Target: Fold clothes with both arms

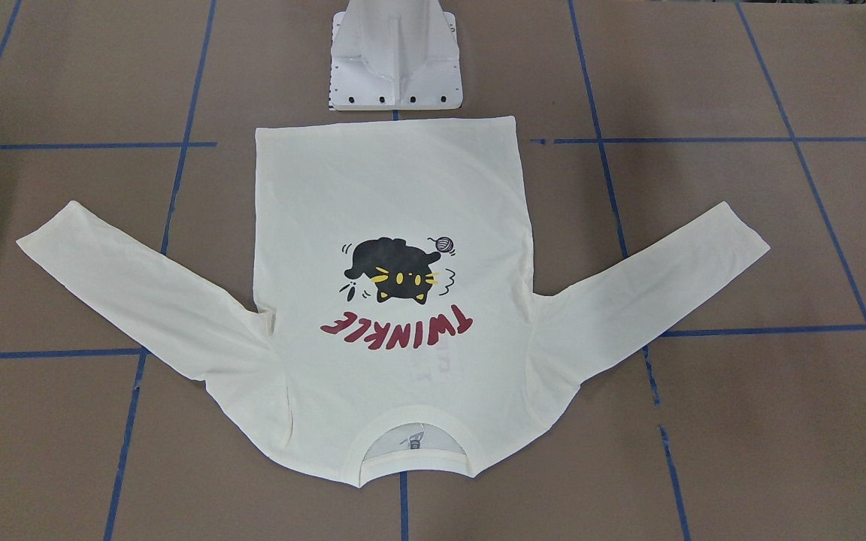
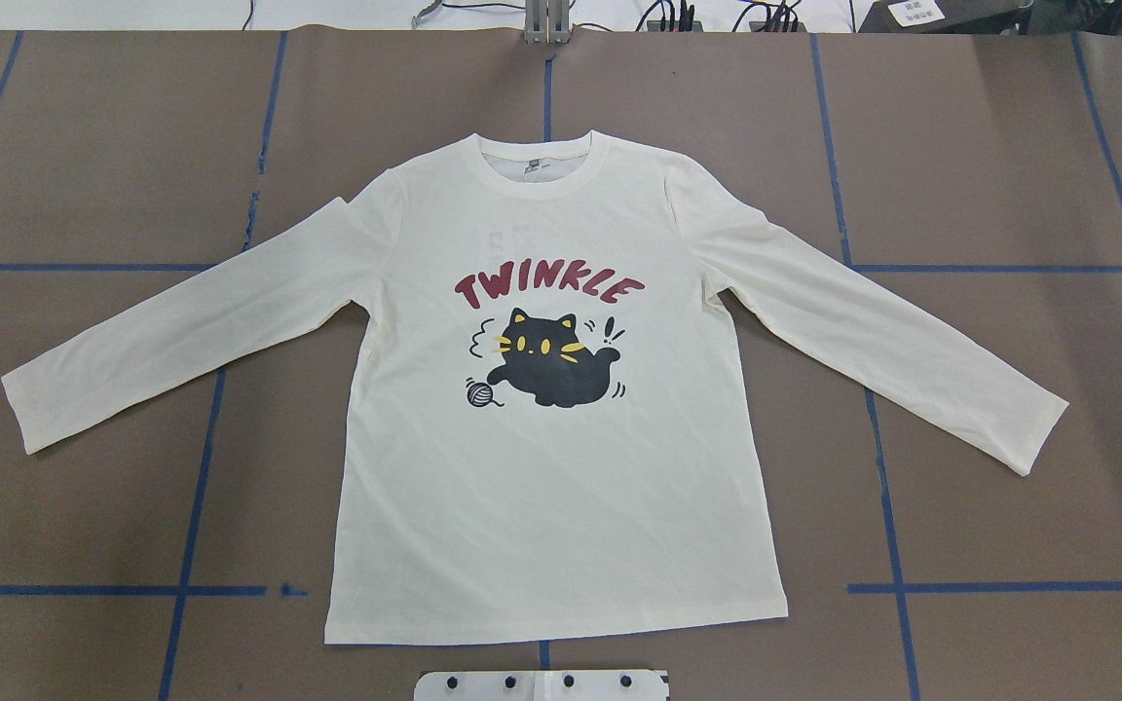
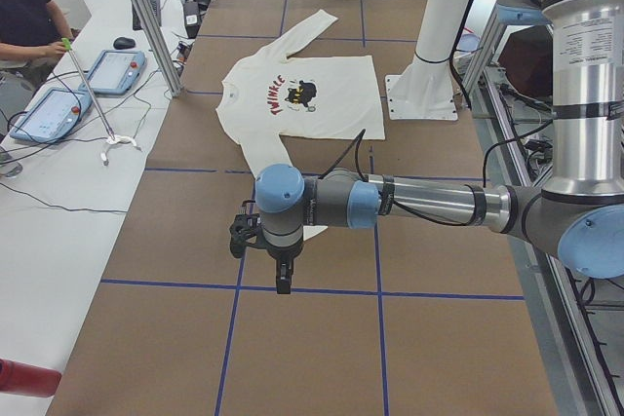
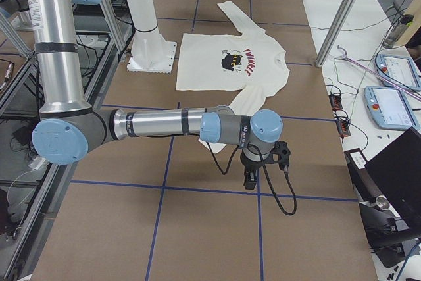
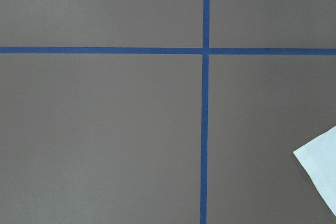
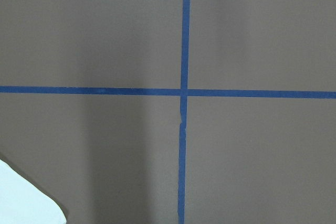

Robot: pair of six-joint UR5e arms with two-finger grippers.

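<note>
T-shirt (image 2: 561, 467) found spread flat, print up, on worktop (image 2: 84, 146). One sleeve cuff (image 5: 320, 171) noted just beside jaws of left arm (image 3: 429, 204), other beside jaws of right arm (image 4: 158, 123). Jaw opening cannot be told.

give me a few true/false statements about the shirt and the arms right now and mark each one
1. The shirt lies print side up. True.
2. Both sleeves are folded over the body. False: they spread out to either side.
3. The collar points away from the robot's base. True.
4. The left gripper grips a cuff. False: it hangs over the table, off the shirt.
</note>
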